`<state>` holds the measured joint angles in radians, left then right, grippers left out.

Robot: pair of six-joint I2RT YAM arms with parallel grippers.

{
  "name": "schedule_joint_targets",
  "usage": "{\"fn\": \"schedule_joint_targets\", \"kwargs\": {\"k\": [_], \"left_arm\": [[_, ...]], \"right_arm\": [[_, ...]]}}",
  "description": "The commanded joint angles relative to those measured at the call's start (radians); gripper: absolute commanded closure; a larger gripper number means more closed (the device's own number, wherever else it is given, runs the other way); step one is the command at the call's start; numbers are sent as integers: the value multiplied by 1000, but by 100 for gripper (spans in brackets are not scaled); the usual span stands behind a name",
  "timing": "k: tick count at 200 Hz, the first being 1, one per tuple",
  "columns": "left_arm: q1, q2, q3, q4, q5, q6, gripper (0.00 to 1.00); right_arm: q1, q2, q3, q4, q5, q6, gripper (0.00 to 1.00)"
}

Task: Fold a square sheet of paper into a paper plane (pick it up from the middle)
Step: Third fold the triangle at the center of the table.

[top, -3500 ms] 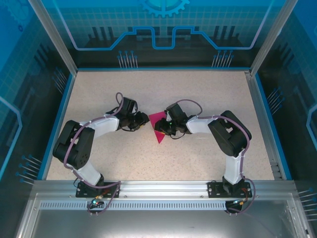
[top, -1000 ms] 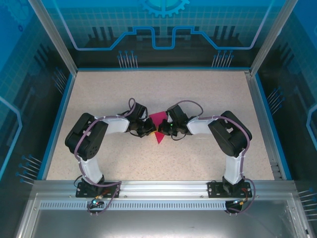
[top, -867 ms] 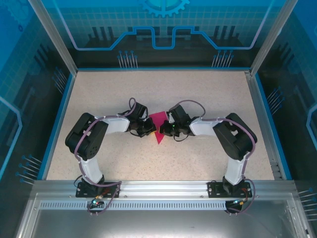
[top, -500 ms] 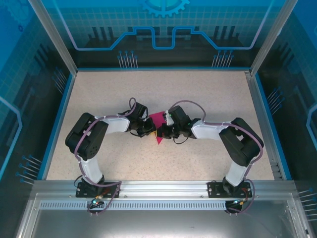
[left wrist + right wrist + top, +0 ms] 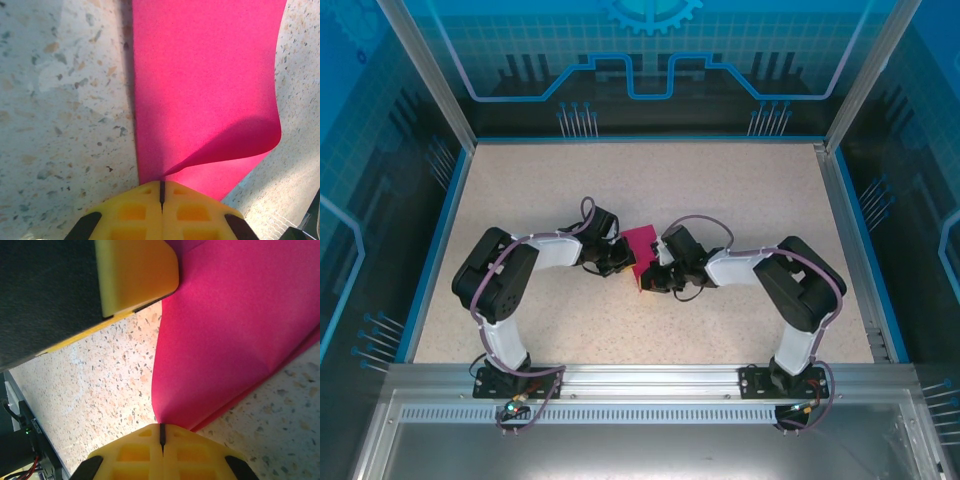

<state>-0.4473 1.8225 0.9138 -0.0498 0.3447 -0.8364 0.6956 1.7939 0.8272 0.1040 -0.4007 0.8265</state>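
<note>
The magenta-pink sheet of paper (image 5: 641, 243) lies partly folded at the table's centre, between the two grippers. My left gripper (image 5: 626, 264) reaches it from the left and is shut on a raised fold of the paper (image 5: 200, 90); a flap curls over to the right of the yellow fingertips (image 5: 135, 210). My right gripper (image 5: 647, 280) comes in from the right, shut on the paper's near corner. In the right wrist view the paper (image 5: 235, 330) rises out of the seam of my right gripper (image 5: 161, 426), and the left gripper's yellow finger (image 5: 135, 275) sits at the upper left.
The speckled beige table (image 5: 740, 190) has a blue rim (image 5: 450, 230) and an aluminium rail (image 5: 650, 380) at the near edge where both arm bases sit. Transparent blue enclosure walls stand on three sides.
The right gripper has moved nearer with the paper's lower corner, and its elbow has swung. The paper's downward point is now partly covered; it looks blockier. The left arm has moved in and down to the paper.
</note>
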Motion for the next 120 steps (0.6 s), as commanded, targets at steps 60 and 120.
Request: {"fn": "schedule_joint_targets", "kwargs": {"k": [60,120], "left_arm": [[-7,31,-19,-83,-69,8,93],[-7,32,-16,-85,-70,10,93]], "right_arm": [[11,36,-8,-18,2,-7,100],[13,0,-6,-14,-15,-14,100]]}}
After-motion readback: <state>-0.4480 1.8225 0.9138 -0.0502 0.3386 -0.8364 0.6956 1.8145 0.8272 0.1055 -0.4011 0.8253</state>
